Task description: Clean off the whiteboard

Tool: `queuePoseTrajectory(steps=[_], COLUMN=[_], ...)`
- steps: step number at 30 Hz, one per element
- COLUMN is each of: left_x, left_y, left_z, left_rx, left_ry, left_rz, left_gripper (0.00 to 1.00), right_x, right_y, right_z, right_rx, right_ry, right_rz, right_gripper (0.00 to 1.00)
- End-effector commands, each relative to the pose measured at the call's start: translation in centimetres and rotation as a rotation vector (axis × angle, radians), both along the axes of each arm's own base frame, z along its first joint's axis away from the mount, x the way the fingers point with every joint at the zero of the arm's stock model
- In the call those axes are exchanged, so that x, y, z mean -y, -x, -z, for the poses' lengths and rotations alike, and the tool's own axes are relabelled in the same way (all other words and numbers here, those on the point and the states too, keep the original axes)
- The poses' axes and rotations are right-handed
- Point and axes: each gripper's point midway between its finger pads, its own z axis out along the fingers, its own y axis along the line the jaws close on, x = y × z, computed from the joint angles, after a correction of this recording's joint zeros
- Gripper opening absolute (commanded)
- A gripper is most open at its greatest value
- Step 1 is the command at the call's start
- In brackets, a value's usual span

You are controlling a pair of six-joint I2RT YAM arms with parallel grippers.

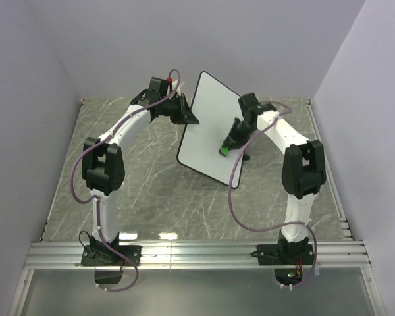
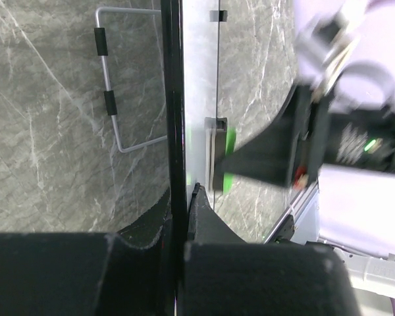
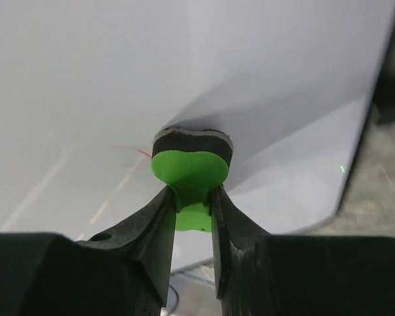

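Observation:
The whiteboard stands tilted up off the table in the middle of the top view. My left gripper is shut on its left edge. In the left wrist view the board's black rim runs edge-on between the shut jaws of the left gripper. My right gripper is shut on the handle of a small green eraser. In the right wrist view the eraser has its dark felt pressed flat on the whiteboard, held by the right gripper. A faint red pen mark shows just left of the felt.
The grey marble table lies under both arms. An aluminium rail runs along its near edge. White walls close in on the left, back and right. A bent wire stand with black sleeves shows behind the board.

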Motion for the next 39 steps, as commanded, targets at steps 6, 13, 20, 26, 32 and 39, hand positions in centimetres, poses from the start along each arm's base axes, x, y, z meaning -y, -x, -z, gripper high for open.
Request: queuePoseTrajectory(steps=[6, 13, 20, 26, 32, 39], left_x=[0.1, 0.3, 0.4, 0.5, 0.6, 1.1], left_y=[3.8, 4.2, 3.9, 3.9, 3.9, 4.1], left_z=[5.2, 5.2, 5.0, 5.1, 5.6, 5.8], left_rx=[-0.022, -0.019, -0.012, -0.018, -0.029, -0.039], left_ry=[-0.264, -0.277, -0.278, -0.273, -0.275, -0.272], left_rz=[0.095, 0.105, 0.105, 0.109, 0.107, 0.109], left_gripper=[0.0, 0.0, 0.0, 0.0, 0.0, 0.0], right_x=[-2.8, -2.1, 2.3, 3.2, 0.3, -6.5], right_y=[-9.6, -6.2, 3.2, 4.9, 1.4, -1.1], right_z=[-2.4, 0.0, 6.2, 6.5, 2.5, -3.9], right_rx=[0.18, 0.129, -0.022, -0.021, 0.07, 0.141], right_ry=[-0.048, -0.044, -0.007, -0.002, -0.034, -0.139], right_rz=[0.02, -0.011, 0.018, 0.022, -0.005, -0.085], right_gripper=[0.0, 0.0, 0.0, 0.0, 0.0, 0.0])
